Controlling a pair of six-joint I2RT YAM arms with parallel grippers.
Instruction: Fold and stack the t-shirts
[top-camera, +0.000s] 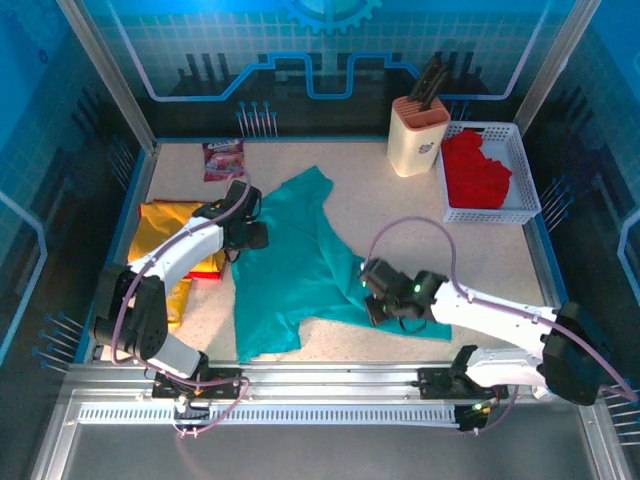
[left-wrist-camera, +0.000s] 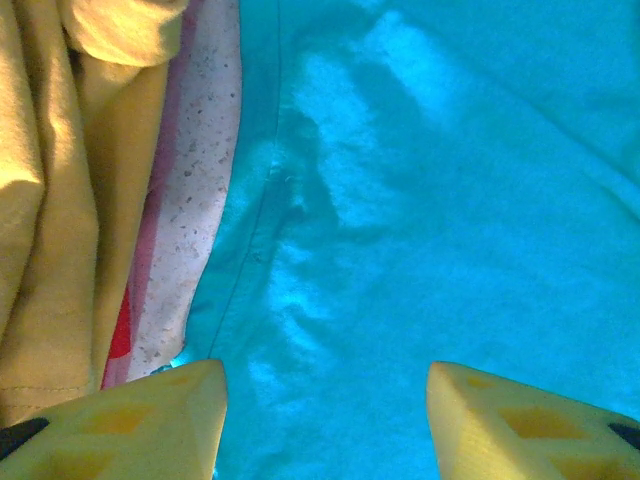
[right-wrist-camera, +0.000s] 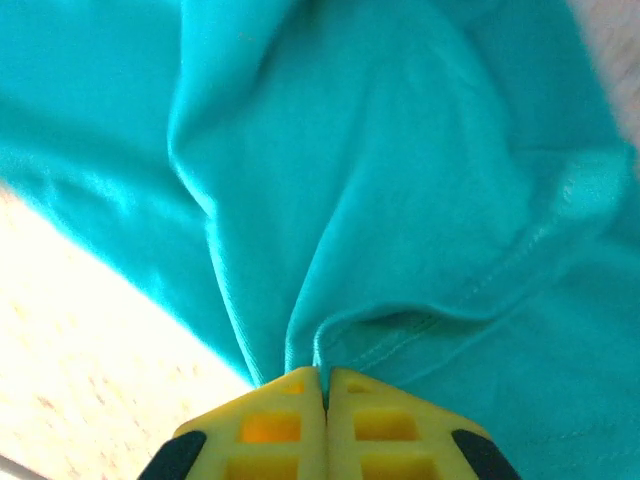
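At the hem, right claw (right-wrist-camera: 325, 385) clamps a pinch of teal tee (top-camera: 300, 265), which sprawls mid-surface (top-camera: 480, 250). Left claw (left-wrist-camera: 325, 400) hangs apart over its left edge. Best lift slowly, cloth taut, and fold across evenly.

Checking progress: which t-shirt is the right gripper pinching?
The teal t-shirt spread mid-table; the yellow t-shirt lies far left, the red t-shirt in the basket.

T-shirts, three: one teal t-shirt (top-camera: 290, 270), one yellow t-shirt (top-camera: 163, 225), one red t-shirt (top-camera: 476, 170); one white basket (top-camera: 527, 205); one knife block (top-camera: 415, 140); one pink snack packet (top-camera: 222, 158); robot arms, two: left arm (top-camera: 185, 250), right arm (top-camera: 490, 305).
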